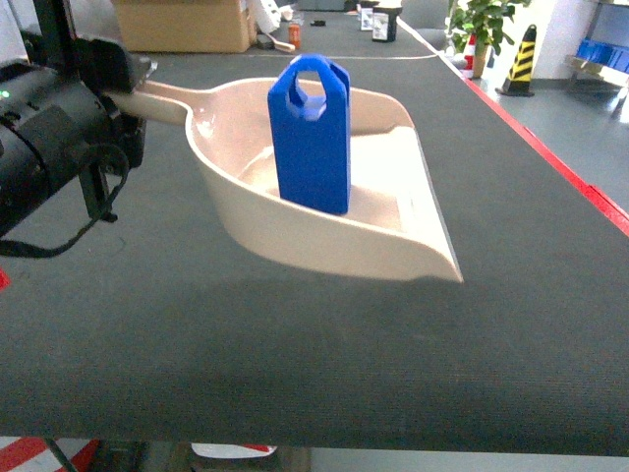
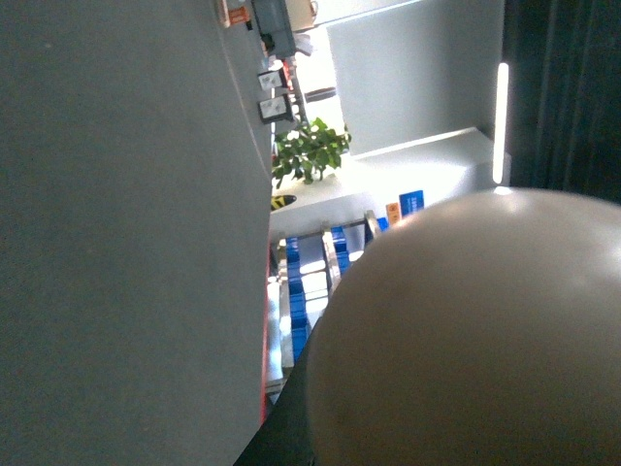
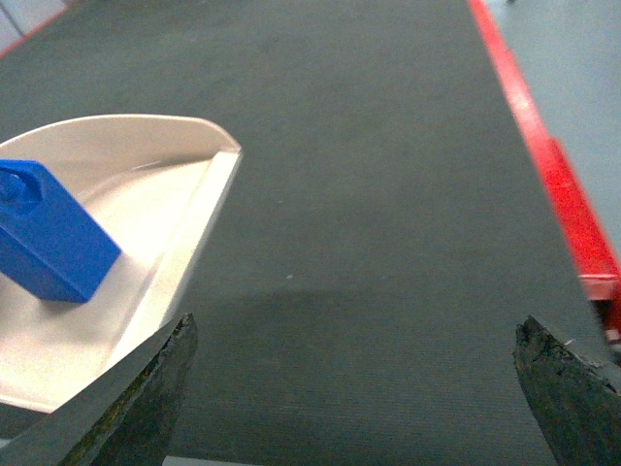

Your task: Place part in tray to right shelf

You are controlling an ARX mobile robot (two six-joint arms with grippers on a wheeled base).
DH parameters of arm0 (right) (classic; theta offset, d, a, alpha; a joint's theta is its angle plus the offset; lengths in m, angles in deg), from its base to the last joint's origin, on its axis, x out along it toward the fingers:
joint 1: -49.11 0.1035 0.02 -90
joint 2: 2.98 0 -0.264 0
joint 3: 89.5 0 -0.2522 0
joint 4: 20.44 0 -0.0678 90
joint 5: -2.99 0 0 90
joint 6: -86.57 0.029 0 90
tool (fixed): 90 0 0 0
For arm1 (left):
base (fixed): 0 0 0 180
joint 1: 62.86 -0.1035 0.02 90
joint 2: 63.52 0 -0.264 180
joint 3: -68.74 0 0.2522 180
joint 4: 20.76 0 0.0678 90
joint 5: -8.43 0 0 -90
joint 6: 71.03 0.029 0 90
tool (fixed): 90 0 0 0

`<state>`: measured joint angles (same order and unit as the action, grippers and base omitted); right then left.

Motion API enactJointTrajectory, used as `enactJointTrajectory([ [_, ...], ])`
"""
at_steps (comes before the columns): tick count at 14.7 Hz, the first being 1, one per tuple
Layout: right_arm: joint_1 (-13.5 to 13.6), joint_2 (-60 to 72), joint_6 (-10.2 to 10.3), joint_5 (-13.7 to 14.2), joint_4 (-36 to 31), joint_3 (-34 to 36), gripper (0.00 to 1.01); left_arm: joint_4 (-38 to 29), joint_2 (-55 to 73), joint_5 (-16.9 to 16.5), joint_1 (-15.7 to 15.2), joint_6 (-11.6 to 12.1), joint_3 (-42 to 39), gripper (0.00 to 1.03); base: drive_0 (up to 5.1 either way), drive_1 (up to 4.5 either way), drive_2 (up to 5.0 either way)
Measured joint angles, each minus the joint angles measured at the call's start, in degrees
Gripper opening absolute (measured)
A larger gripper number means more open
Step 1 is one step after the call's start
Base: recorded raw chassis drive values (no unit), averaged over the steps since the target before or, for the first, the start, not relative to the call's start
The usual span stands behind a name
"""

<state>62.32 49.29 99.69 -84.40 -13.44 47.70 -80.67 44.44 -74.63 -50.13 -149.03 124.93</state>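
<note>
While part (image 1: 313,138) stands in tray (image 1: 393,231), cardboard box (image 1: 182,25) sits behind.

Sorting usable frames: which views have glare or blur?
Head view: sharp, no bright glare on the tray floor. Left wrist view: tray fills its lower right, blurred; background overexposed. Right wrist view: part clear, near fingers soft.
</note>
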Motion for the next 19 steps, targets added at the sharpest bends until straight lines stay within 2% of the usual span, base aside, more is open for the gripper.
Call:
enactJointTrajectory([
  [1,2.12,-5.22,-4.68,5.77,-0.46,3.15,0.98,0.5,0.0,-0.13,0.22,0.0,-0.96,0.13,0.0,0.0,0.0],
  [2,4.66,-10.58,-10.56,13.05,-0.55,5.49,0.98,0.77,0.0,-0.48,0.31,0.04,-1.42,0.13,0.0,0.0,0.0],
  [3,4.57,-11.65,-13.14,14.95,-5.03,6.27,0.95,0.42,0.0,-0.48,0.31,0.04,-1.42,0.13,0.0,0.0,0.0],
  [4,2.38,-13.38,-13.16,13.33,-13.07,9.6,0.82,0.26,-0.09,-0.57,0.31,0.02,-1.42,0.13,0.0,0.0,0.0],
  [9,0.31,-15.54,-13.16,11.1,-14.69,14.01,0.68,0.48,-0.07,-0.55,0.31,0.04,-1.42,0.13,0.0,0.0,0.0],
  [11,-0.92,-16.68,-13.16,10.03,-14.64,15.93,0.59,0.52,-0.07,-0.55,0.31,0.07,-1.42,0.13,0.0,0.0,0.0],
  [13,-3.61,-20.33,-13.16,7.3,-14.64,18.56,0.35,0.35,-0.09,-0.55,0.31,0.02,-1.42,0.13,0.0,0.0,0.0],
  [14,-5.75,-23.63,-13.16,5.03,-13.92,20.94,0.11,0.35,-0.09,-0.55,0.31,0.04,-1.42,0.13,0.0,0.0,0.0],
  [15,-13.66,-29.68,-13.14,-1.88,-11.08,24.33,0.02,0.35,-0.09,-0.55,0.31,0.0,-1.42,0.13,0.0,0.0,0.0],
  [19,-13.22,-36.02,-13.14,-2.58,-7.15,26.56,0.02,0.35,-0.07,-0.55,0.31,0.02,-1.42,0.13,0.0,0.0,0.0],
])
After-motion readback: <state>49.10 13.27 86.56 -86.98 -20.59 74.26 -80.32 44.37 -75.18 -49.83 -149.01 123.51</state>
